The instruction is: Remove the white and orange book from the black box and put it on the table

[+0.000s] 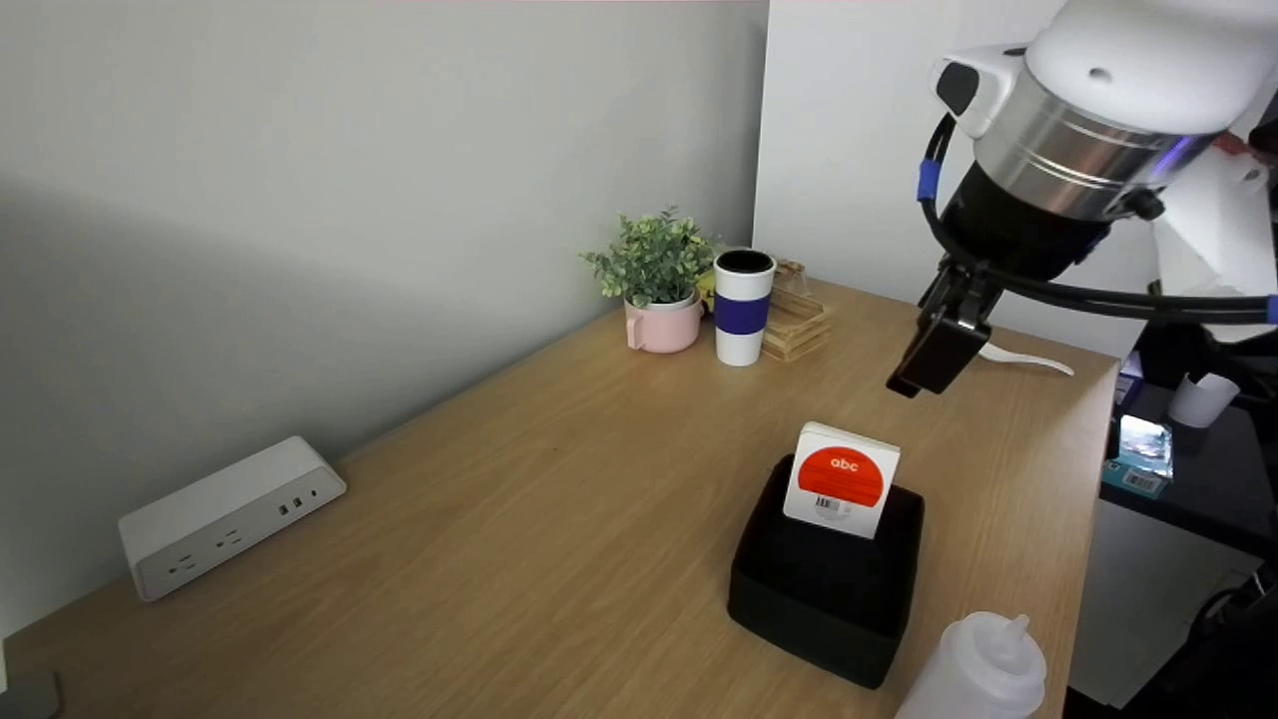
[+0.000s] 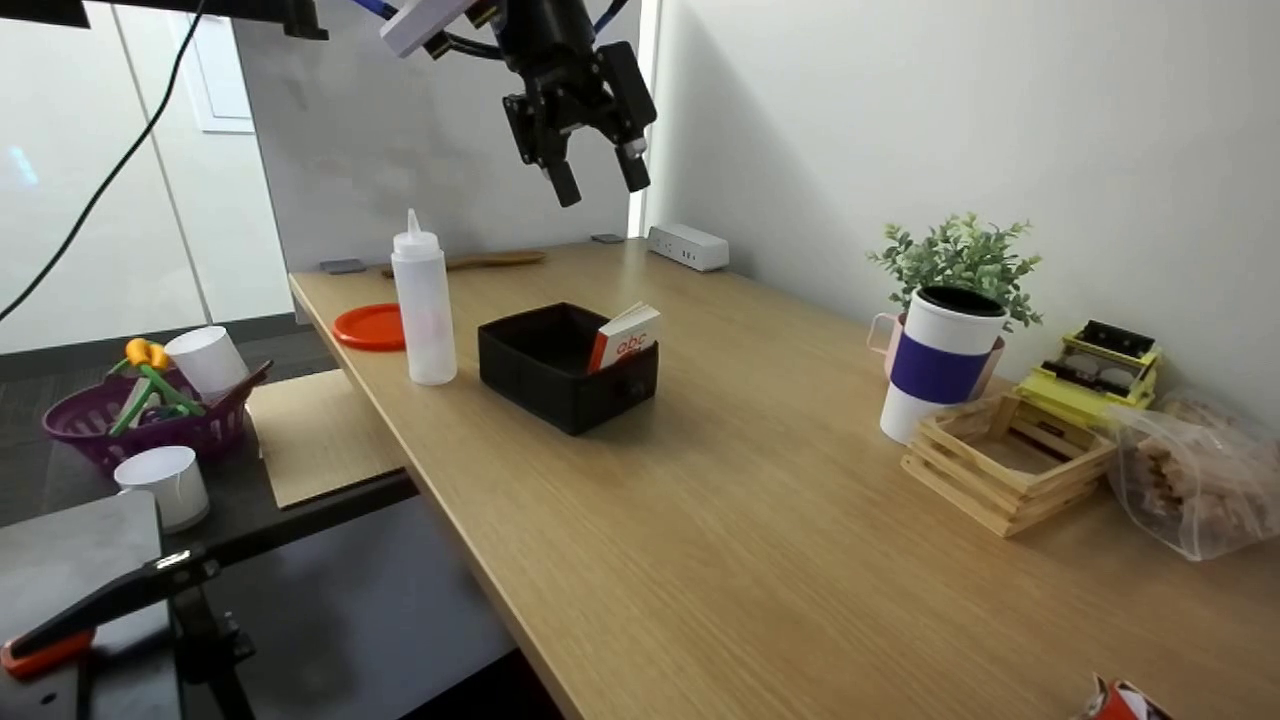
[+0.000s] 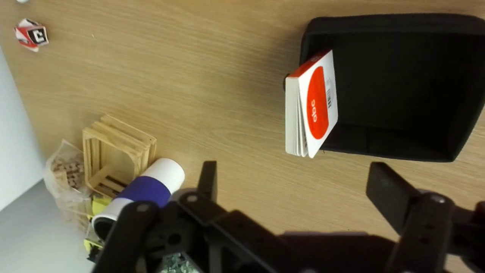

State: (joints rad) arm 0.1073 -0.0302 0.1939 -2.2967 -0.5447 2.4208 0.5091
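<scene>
The white and orange book (image 1: 842, 477) stands tilted in the open black box (image 1: 814, 624), leaning on one end wall with its top above the rim. In both exterior views the box sits on the wooden table (image 1: 519, 539); the book (image 2: 632, 335) and box (image 2: 530, 385) show there too. My gripper (image 2: 602, 188) is open and empty, high above the table and apart from the book. In the wrist view the open fingers (image 3: 292, 163) frame bare table, with the book (image 3: 318, 104) and box (image 3: 394, 24) ahead of them. The book's lower edge is partly hidden in the box.
A clear squeeze bottle (image 2: 425, 310) and a red plate (image 2: 370, 328) stand near the box by the table edge. A white and dark-blue cup (image 1: 740, 315), a potted plant (image 1: 663, 325) and a wooden crate (image 2: 1010, 470) are along the wall. A white power strip (image 1: 235, 519) lies farther along.
</scene>
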